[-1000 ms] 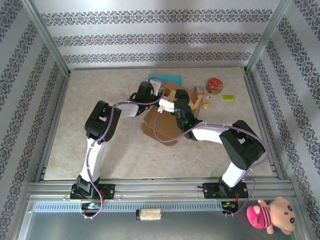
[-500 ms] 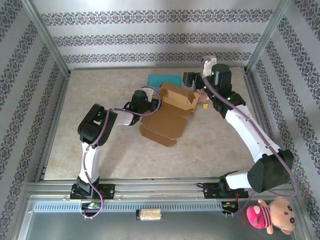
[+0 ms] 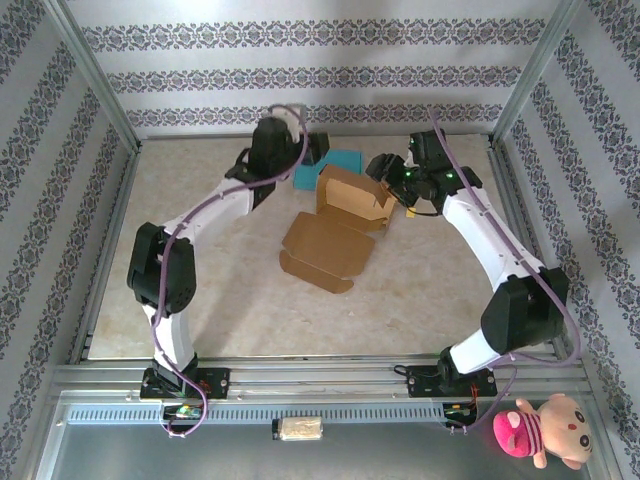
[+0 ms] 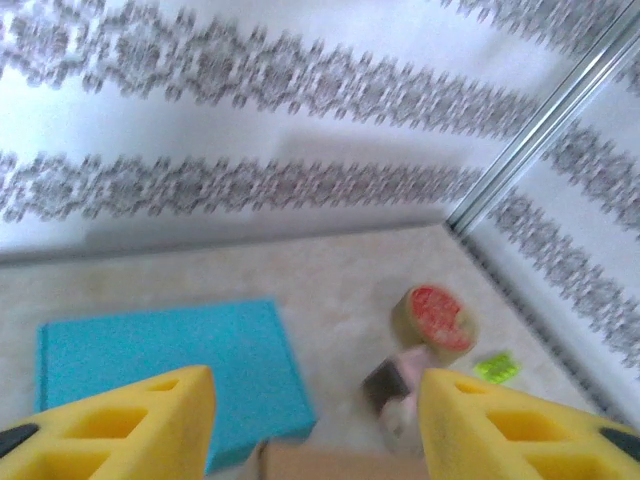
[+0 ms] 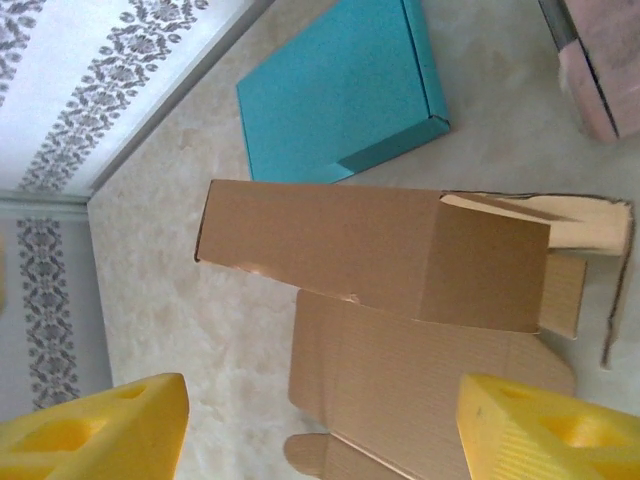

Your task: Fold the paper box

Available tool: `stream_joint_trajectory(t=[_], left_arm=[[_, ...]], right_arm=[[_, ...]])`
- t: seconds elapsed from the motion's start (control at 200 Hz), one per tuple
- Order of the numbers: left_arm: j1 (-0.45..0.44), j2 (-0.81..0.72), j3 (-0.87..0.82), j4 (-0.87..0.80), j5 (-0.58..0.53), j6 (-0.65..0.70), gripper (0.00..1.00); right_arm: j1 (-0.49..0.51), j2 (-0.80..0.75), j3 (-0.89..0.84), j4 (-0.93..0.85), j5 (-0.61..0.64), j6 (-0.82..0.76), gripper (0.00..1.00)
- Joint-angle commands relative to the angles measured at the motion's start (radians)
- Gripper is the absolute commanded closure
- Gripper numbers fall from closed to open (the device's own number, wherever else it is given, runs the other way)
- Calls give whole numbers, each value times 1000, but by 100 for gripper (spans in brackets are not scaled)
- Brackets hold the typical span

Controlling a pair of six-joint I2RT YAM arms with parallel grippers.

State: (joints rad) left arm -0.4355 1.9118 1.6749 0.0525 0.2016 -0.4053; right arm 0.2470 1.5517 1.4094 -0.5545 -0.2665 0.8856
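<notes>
cardboard box (image 3: 352,200): lying half-folded, unheld | left end effector (image 4: 315,385): released, backing off toward 11 o'clock | right end effector (image 5: 322,385): gaping empty at 2 o'clock | regrasp looking necessary

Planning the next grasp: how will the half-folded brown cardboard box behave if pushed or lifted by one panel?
Probably light: the half-folded brown cardboard box is thin sheet and would likely slide on the smooth table. Its flat lid panel lies on a crease, so lifting it would likely swing it alone. The hollow raised section may buckle if squeezed.
</notes>
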Motion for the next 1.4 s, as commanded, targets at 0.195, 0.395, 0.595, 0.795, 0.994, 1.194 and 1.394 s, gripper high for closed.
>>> stream_joint_trajectory(t=[0.195, 0.395, 0.595, 0.795, 0.994, 1.194, 1.394], left_arm=[[50, 242, 340, -502, 198, -162, 33], [64, 332, 437, -548, 272, -166, 26], [69, 379, 439, -482, 393, -236, 29], [67, 361, 402, -505, 406, -231, 39], [69, 244, 221, -409, 354, -266, 45], [68, 89, -43, -253, 219, -327, 52], [68, 55, -133, -184, 207, -363, 44]], right_arm=[[35, 136, 106, -88, 144, 120, 30], [40, 191, 131, -89, 168, 126, 29], [45, 254, 153, -66, 150, 127, 33], [53, 291, 173, -33, 121, 115, 47], [70, 316, 182, 5, 78, 104, 50], [96, 345, 225, 15, 58, 49, 50], [106, 313, 221, 16, 122, 17, 43]])
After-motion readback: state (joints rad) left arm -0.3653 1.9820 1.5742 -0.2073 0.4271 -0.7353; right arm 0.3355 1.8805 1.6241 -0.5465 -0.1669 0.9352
